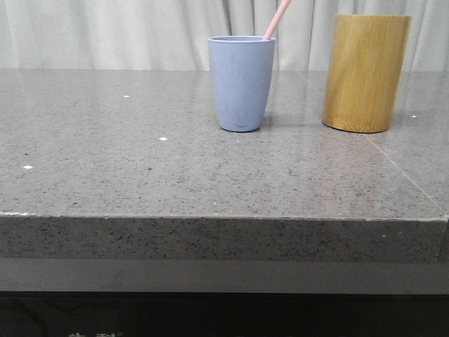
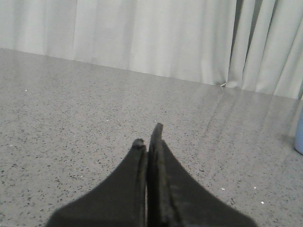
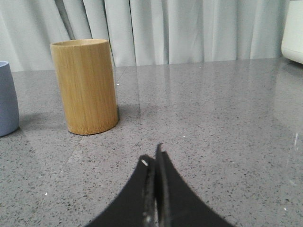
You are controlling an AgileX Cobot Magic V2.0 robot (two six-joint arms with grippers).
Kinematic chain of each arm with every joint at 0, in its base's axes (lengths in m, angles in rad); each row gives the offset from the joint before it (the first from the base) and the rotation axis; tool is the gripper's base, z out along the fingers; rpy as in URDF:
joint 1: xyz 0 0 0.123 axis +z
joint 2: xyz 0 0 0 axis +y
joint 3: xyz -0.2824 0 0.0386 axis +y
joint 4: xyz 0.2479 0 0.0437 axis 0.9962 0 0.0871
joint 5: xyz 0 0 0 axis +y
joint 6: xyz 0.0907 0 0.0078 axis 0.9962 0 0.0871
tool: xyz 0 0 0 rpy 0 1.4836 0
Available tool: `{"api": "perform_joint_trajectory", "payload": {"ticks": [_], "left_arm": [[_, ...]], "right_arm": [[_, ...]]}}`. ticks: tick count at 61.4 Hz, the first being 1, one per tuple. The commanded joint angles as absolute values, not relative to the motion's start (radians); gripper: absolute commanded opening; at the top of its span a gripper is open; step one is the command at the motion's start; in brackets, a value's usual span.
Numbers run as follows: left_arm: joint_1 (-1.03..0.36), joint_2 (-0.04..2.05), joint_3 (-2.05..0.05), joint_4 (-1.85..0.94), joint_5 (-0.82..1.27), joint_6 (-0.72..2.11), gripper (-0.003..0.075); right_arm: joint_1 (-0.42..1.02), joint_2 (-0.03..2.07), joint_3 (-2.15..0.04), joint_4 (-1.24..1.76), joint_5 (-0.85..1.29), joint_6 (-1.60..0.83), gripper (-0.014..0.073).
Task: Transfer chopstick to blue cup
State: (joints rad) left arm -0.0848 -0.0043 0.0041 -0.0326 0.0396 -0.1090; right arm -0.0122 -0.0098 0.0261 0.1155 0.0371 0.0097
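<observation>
Chopstick point(image 1: 276, 20) stands in the blue cup point(image 1: 241, 83), lower end inside, shaft leaning toward the right over the rim and running out past the top of the front view. Pale pink against the curtain point(image 1: 105, 31). Nothing is touching it.

Judgement: the transfer looks done. The stick is in the right vessel, not in the bamboo holder point(image 1: 365, 73) that stands near the cup on its right, apart from it with a clear strip of counter between. What may be left is only for the arms to settle away; I see no further stick on the counter to move.

Left gripper point(image 2: 147, 135): fingers pressed together, nothing between them, low over bare counter. The cup's side shows at the far edge of that wrist view, well apart from the fingertips.

Right gripper point(image 3: 154, 156): also clamped flat, empty, low over the stone. The bamboo holder and a sliver of the blue cup lie ahead of it, well apart.

Room: grey speckled counter point(image 1: 140, 161) is open across the whole left half and along the front. Front edge drops off squarely toward the camera; cup and holder sit well back from it, nearer the curtain. A thin seam in the stone runs diagonally at the right. A white object point(image 3: 293, 30) sits at the back corner in the right wrist view; cannot tell what it is.

Risk, as I read it: the leaning stick makes the light cup easy to tip if brushed.
</observation>
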Motion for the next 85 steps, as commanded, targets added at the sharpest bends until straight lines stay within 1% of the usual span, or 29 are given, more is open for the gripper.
{"api": "perform_joint_trajectory", "payload": {"ticks": [1, 85], "left_arm": [[-0.082, -0.027, 0.016, -0.033, -0.036, -0.114, -0.0019], [-0.082, -0.027, 0.016, -0.033, -0.036, -0.114, -0.0019]], "right_arm": [[-0.019, -0.032, 0.023, 0.121, -0.041, -0.008, -0.0068], [-0.019, -0.032, 0.023, 0.121, -0.041, 0.014, -0.0068]]}}
